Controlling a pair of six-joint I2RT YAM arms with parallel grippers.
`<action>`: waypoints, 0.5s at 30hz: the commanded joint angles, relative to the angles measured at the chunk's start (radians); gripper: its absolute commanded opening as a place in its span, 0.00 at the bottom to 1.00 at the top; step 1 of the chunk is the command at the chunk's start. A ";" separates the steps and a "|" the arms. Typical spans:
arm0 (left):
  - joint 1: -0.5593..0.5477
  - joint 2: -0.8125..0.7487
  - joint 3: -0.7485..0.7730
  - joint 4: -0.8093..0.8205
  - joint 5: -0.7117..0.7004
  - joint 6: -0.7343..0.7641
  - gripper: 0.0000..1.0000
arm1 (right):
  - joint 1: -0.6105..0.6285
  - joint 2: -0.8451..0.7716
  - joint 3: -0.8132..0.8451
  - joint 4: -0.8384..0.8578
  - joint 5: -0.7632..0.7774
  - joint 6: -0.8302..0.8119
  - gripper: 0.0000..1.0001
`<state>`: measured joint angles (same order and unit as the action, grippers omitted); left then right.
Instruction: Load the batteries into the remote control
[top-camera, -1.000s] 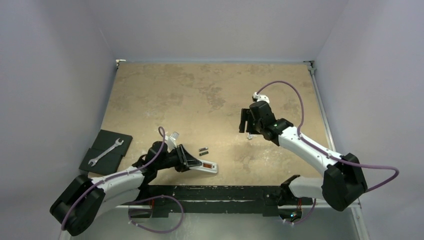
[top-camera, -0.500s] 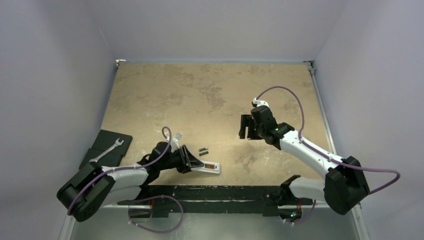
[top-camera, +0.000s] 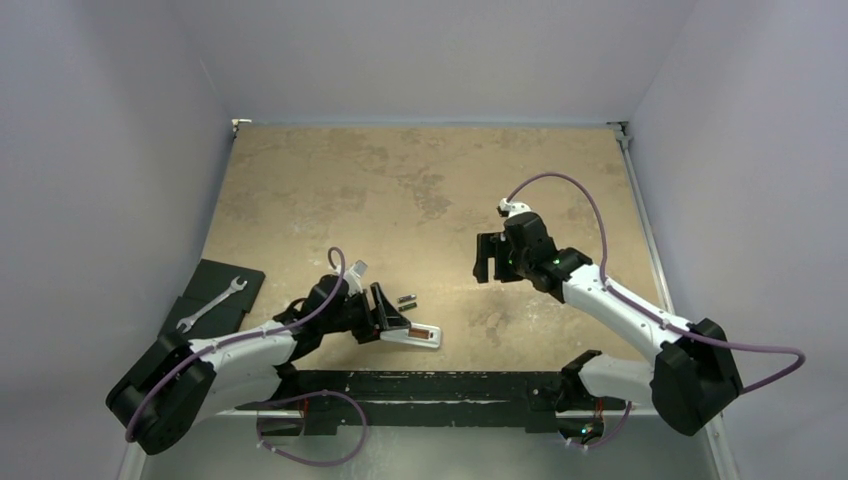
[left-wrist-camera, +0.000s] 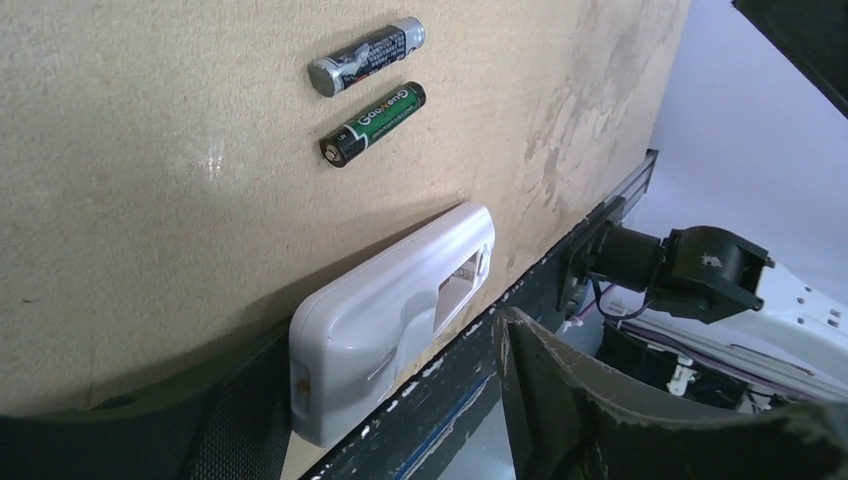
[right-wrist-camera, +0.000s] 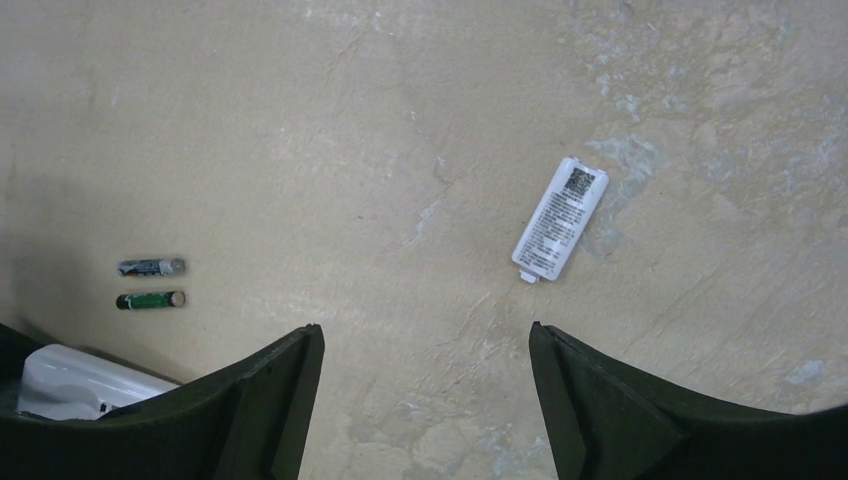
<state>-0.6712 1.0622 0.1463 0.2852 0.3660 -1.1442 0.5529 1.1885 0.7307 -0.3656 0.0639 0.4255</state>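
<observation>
White slim plastic remote control; one cylindrical battery green and black with white lettering, the other battery silver-grey and black; flat table mottled tan; rectangular plastic cover white, dark-labelled.

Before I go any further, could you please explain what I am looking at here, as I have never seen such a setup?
These are two robot arms, a left arm and a right arm, bolted at the near edge of a table. One picture comes from a fixed camera overhead. The other two come from a camera on each wrist, so each shows its own dark fingers at the bottom. On the table lie a white remote control, back up with its battery bay open, two loose batteries beside it, the battery cover farther off, and a silver wrench on a dark pad. The left arm's fingers stand open either side of the remote's end. The right arm's fingers hang open above the table. Neither holds anything.
</observation>
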 joint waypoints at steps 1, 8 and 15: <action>-0.005 -0.026 0.051 -0.165 -0.056 0.104 0.67 | -0.005 -0.041 0.001 0.056 -0.072 -0.064 0.84; -0.004 -0.089 0.109 -0.365 -0.117 0.157 0.68 | -0.004 -0.044 0.006 0.092 -0.153 -0.090 0.83; -0.004 -0.143 0.178 -0.529 -0.186 0.206 0.68 | -0.003 -0.055 -0.005 0.146 -0.238 -0.117 0.83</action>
<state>-0.6712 0.9466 0.2672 -0.1081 0.2485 -1.0016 0.5533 1.1542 0.7303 -0.2893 -0.1017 0.3477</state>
